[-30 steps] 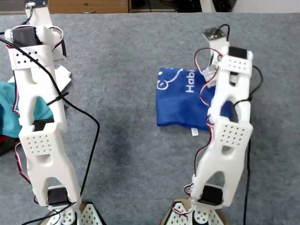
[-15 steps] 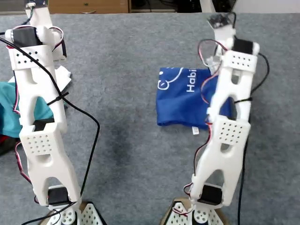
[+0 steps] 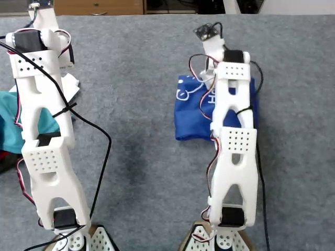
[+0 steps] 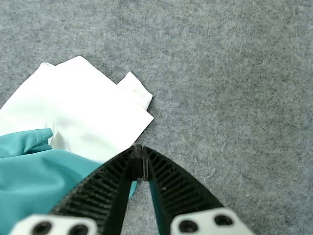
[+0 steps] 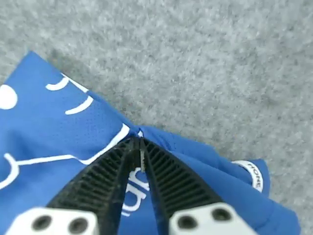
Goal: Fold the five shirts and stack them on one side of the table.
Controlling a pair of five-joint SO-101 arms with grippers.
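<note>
The grey felt-covered bench [image 3: 136,78] carries everything. The white right arm [image 3: 234,151] stretches over the folded blue shirt with white print [image 3: 191,117], which lies on the bench's right half. The white left arm [image 3: 44,130] reaches to the far left, where a loose teal shirt [image 4: 44,171] overlaps a flat white shirt [image 4: 83,107].

The right end effector [image 5: 139,144] has its fingers pressed together, tips at the blue shirt's far edge; I cannot tell whether any cloth is caught between them. The left end effector [image 4: 138,164] is also pressed together, over the teal shirt's edge and just beside the white one.

The main risk is probably on the right. If those tips drag sideways, they could ruck the top layer or shove the whole bundle, undoing the fold. The edge by the small white neck label [image 5: 252,174] already looks loose. On the left, a grab where the two shirts overlap could lift both at once.
</note>
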